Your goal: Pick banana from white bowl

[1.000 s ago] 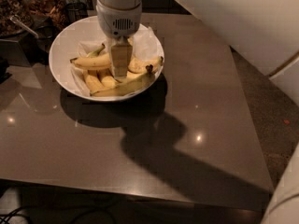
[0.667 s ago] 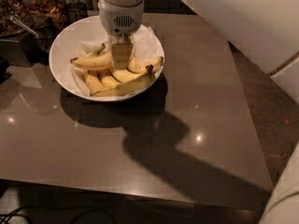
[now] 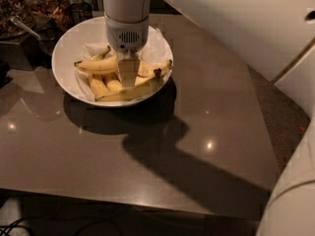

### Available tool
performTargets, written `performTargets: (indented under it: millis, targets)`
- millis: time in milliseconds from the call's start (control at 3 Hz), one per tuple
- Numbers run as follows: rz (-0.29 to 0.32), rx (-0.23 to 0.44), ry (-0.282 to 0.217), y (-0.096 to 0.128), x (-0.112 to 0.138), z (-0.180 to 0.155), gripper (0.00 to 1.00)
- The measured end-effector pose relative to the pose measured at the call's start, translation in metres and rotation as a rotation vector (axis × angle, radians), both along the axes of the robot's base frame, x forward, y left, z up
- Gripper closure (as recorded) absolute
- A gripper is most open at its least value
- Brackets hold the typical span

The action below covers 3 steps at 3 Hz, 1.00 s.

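Note:
The white bowl (image 3: 66, 43) stands at the back left of the table, lined with crinkled white paper and holding several bananas. The long curved banana (image 3: 133, 91) lies along the bowl's front rim, with its dark brown stem end at the right. My gripper (image 3: 127, 76) reaches straight down from the white wrist towards the middle of the bowl. Its tip is still above the bananas, over the long one. It hides part of the bananas under it. A banana with a greenish tip (image 3: 96, 64) lies behind, to the left of the gripper.
The brown glossy table (image 3: 147, 156) runs forward and right from the bowl. Dark containers and a jar (image 3: 29, 14) stand at the back left, next to the bowl. My white arm (image 3: 236, 18) crosses the upper right. The floor (image 3: 285, 112) lies to the right.
The gripper stays over the middle of the bowl. Its tip sits slightly lower above the bananas than 0.7 s ago. The bananas have not visibly moved.

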State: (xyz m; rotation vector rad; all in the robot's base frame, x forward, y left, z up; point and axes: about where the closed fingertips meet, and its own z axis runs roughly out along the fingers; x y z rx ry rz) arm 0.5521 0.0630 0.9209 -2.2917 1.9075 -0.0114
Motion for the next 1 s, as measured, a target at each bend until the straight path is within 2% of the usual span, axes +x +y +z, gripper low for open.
performTargets:
  millis: [333, 1000]
  targets:
    - [-0.009, -0.014, 0.032, -0.001, -0.002, -0.014, 0.63]
    - [0.000, -0.035, 0.056, -0.003, -0.005, -0.026, 0.59]
